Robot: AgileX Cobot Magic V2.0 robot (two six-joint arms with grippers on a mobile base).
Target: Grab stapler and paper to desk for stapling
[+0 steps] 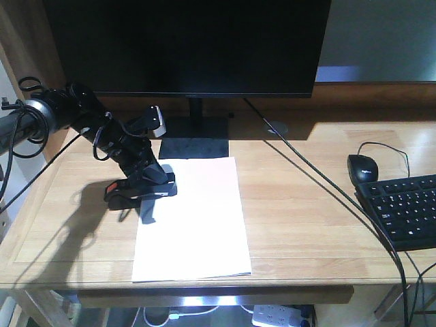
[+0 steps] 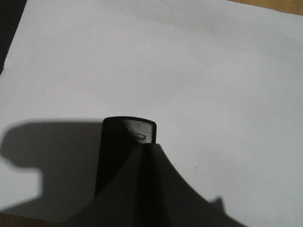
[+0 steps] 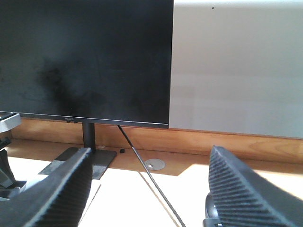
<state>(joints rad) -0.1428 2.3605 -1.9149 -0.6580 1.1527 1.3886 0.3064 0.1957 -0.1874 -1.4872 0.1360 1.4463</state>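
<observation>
A white sheet of paper (image 1: 197, 225) lies flat on the light wood desk (image 1: 306, 204), in front of the monitor stand. My left gripper (image 1: 151, 178) is shut on the black stapler (image 1: 119, 193), whose orange-red tab points left, at the paper's left edge near its top. In the left wrist view the paper (image 2: 189, 71) fills the frame. There the stapler's dark nose (image 2: 125, 132) pokes out past my left gripper (image 2: 149, 156), low over the sheet. My right gripper (image 3: 149, 184) is open and holds nothing, well above the desk, facing the monitor.
A large black monitor (image 1: 191, 41) stands at the back on a dark base (image 1: 194, 146). A black cable (image 1: 320, 177) runs diagonally across the desk to the front right. A black mouse (image 1: 362, 167) and keyboard (image 1: 405, 208) sit at the right.
</observation>
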